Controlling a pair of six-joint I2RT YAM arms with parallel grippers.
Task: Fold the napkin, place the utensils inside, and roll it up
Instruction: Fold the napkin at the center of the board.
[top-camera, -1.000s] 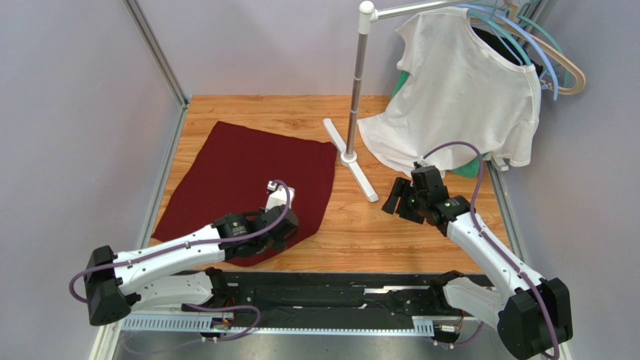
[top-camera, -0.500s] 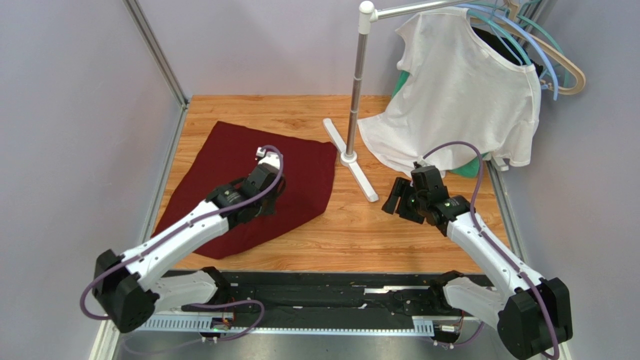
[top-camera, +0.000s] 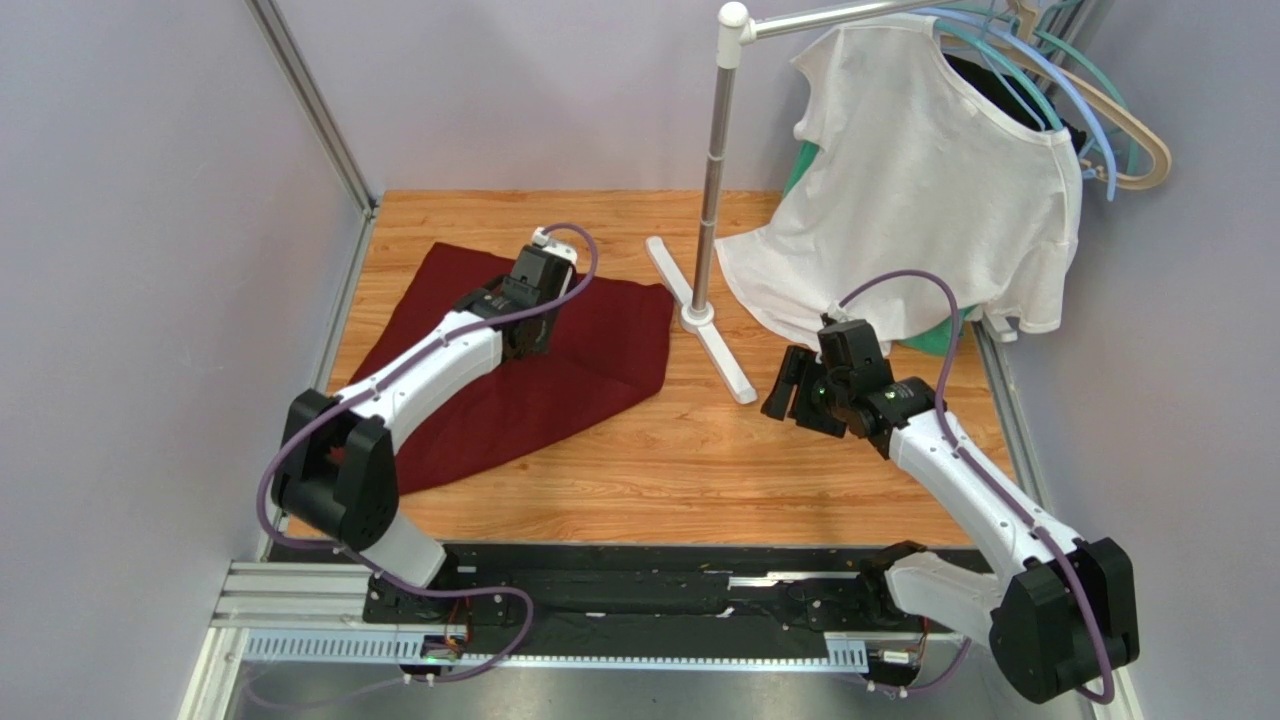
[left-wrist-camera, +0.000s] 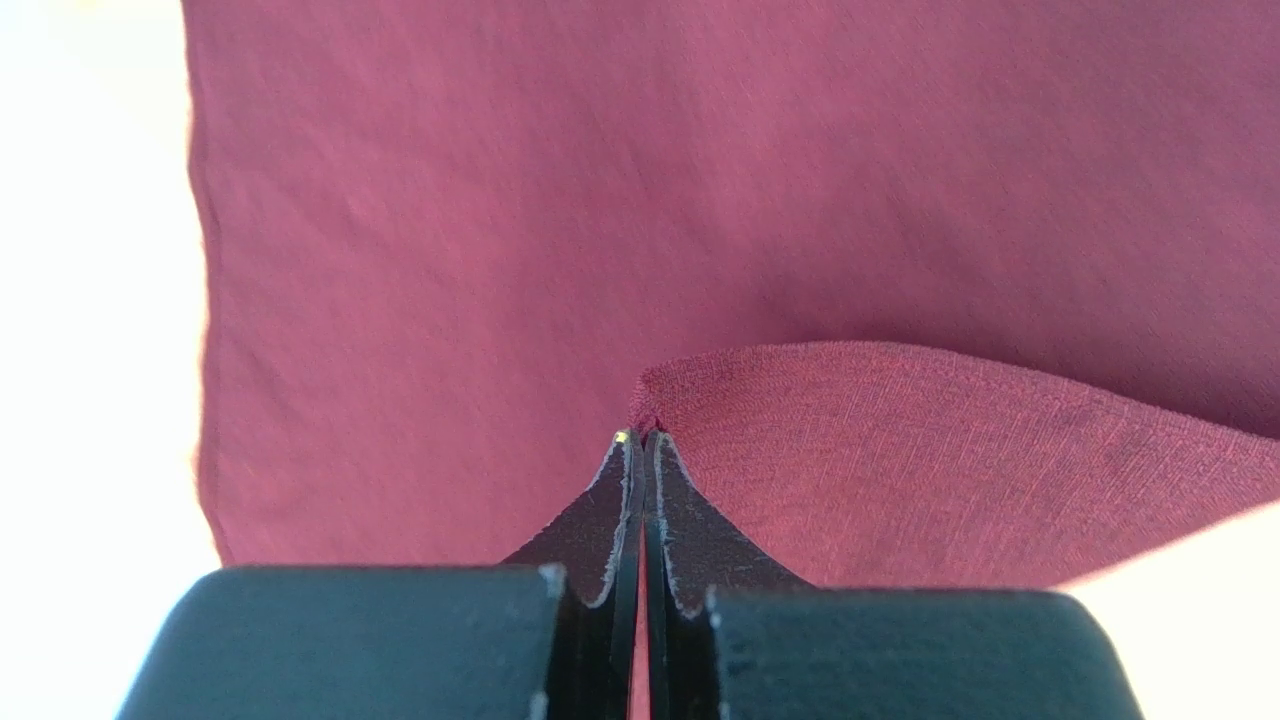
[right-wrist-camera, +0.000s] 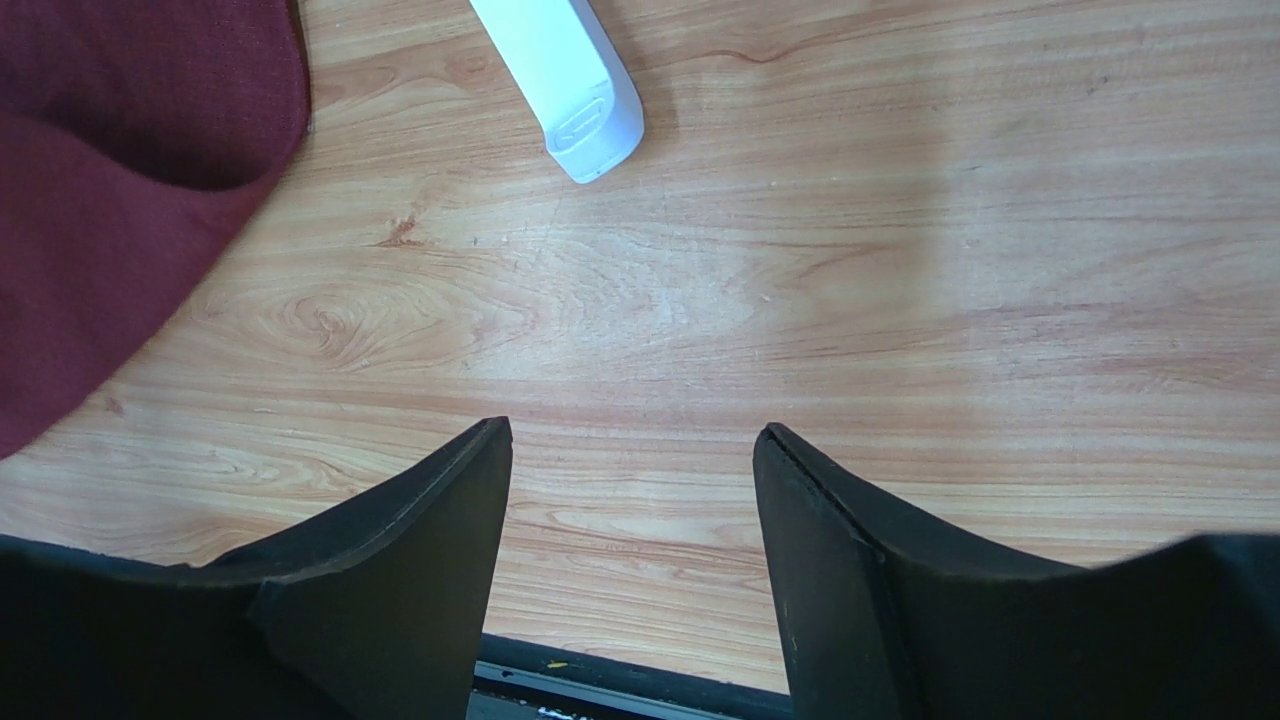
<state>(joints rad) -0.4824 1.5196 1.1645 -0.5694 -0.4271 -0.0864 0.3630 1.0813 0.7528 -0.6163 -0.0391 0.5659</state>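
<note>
The dark maroon napkin (top-camera: 601, 360) lies on the left half of the wooden table (top-camera: 781, 465), with its near part doubled over toward the back. My left gripper (top-camera: 529, 320) reaches over its far part and is shut on a pinched tip of the cloth. In the left wrist view the jaws (left-wrist-camera: 643, 438) meet on that tip, and the lifted flap (left-wrist-camera: 932, 450) hangs over the flat lower layer (left-wrist-camera: 751, 180). Over bare wood right of the napkin, my right gripper (top-camera: 784, 393) is open and empty (right-wrist-camera: 631, 435). An edge of the napkin (right-wrist-camera: 120, 195) shows at its left. The utensils are out of view.
A white rack pole (top-camera: 715, 165) stands at the back centre, and one foot (top-camera: 724, 356) runs toward my right gripper; its tip (right-wrist-camera: 579, 98) shows in the right wrist view. A white T-shirt (top-camera: 917, 180) hangs on hangers (top-camera: 1120, 128) at the back right. A metal rail (top-camera: 323, 375) borders the left.
My left gripper has travelled from the napkin's near edge toward the back, pulling the pinched cloth over the rest. The right gripper has barely shifted.
</note>
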